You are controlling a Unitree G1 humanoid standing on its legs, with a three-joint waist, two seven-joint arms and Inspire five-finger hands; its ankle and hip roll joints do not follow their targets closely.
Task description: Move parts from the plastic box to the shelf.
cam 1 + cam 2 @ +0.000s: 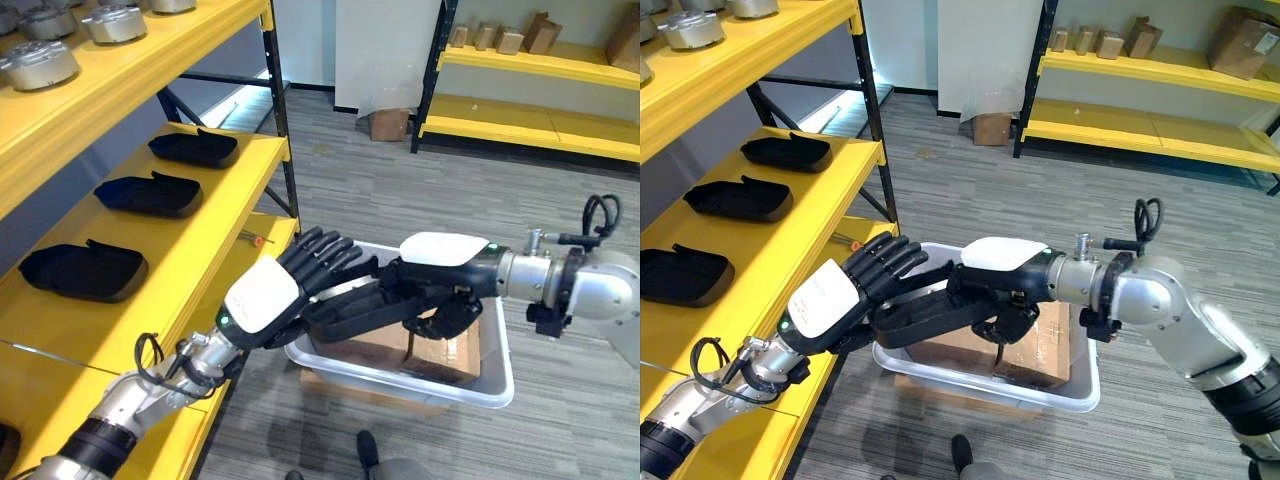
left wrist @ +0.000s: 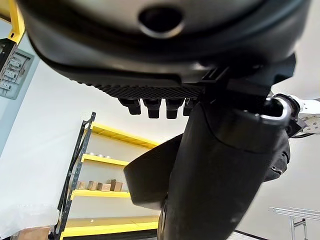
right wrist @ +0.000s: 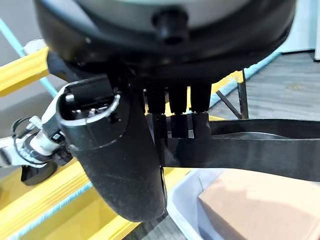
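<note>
Black part [image 1: 350,312]: long, flat, dark piece, carried level above the plastic box, between the two hands.
Left hand [image 1: 268,297]: came in from the lower left; fingers fairly straight and fanned over the near end of the black part, thumb under it. The left wrist view showed the part beyond the thumb, clear of the palm; fingers not curled round it, hand open and not yet holding it.
Right hand [image 1: 440,270]: came in from the right; fingers bent down and round the far end of the black part, clasping it. The right wrist view showed fingers and thumb closed on the piece.
Plastic box [image 1: 495,375]: pale, shallow, rectangular; stood on a cardboard carton just beside the shelf's corner, below both hands.
Cardboard cartons [image 1: 445,355]: brown, lying inside the plastic box, under the black part.
Shelf [image 1: 215,215]: yellow boards on a dark frame, along the robot's left.
Black trays [image 1: 150,193]: three, in a row on the shelf's middle board, well apart from one another.
Metal discs [image 1: 40,62]: round, silver, on the shelf's upper board.
Far rack [image 1: 530,125]: yellow, across the grey floor, holding small brown boxes.
</note>
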